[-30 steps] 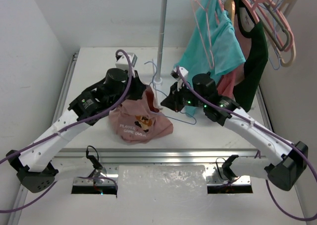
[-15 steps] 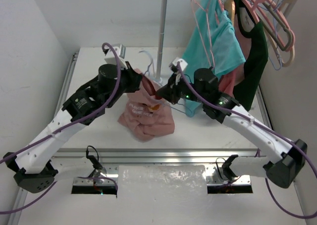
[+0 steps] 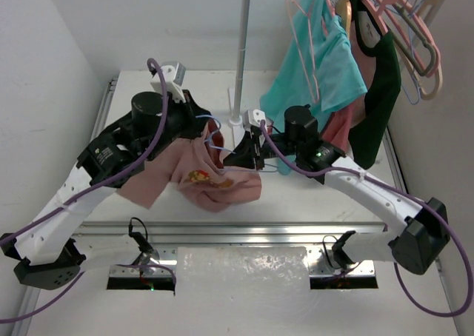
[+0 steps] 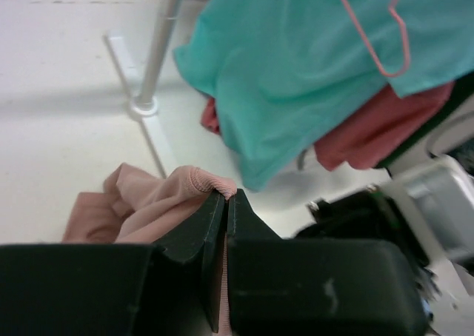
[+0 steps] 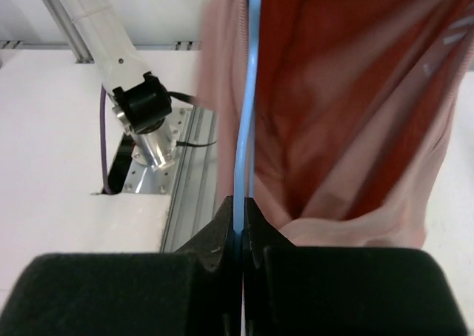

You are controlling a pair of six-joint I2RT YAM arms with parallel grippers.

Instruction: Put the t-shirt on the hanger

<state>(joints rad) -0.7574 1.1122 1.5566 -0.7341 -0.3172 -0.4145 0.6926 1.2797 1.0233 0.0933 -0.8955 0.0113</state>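
Observation:
The dusty pink t-shirt (image 3: 211,175) is lifted at its collar and drapes down onto the table in the top view. My left gripper (image 3: 198,126) is shut on the ribbed collar edge of the t-shirt (image 4: 194,182). My right gripper (image 3: 238,152) is shut on the thin light blue wire of the hanger (image 5: 246,99), which runs up into the t-shirt's opening (image 5: 348,106). The hanger's wire (image 3: 212,135) shows between the two grippers, partly hidden by the cloth.
A clothes rail pole (image 3: 241,51) stands on a base at the table's back. A teal shirt (image 3: 326,62), a dark green garment (image 3: 381,92) and pink hangers (image 3: 411,32) hang at the back right. The teal shirt (image 4: 311,69) fills the upper right of the left wrist view.
My left gripper has lifted the t-shirt's collar up. My right gripper has moved left with the hanger into the t-shirt. The t-shirt now spreads wider across the table.

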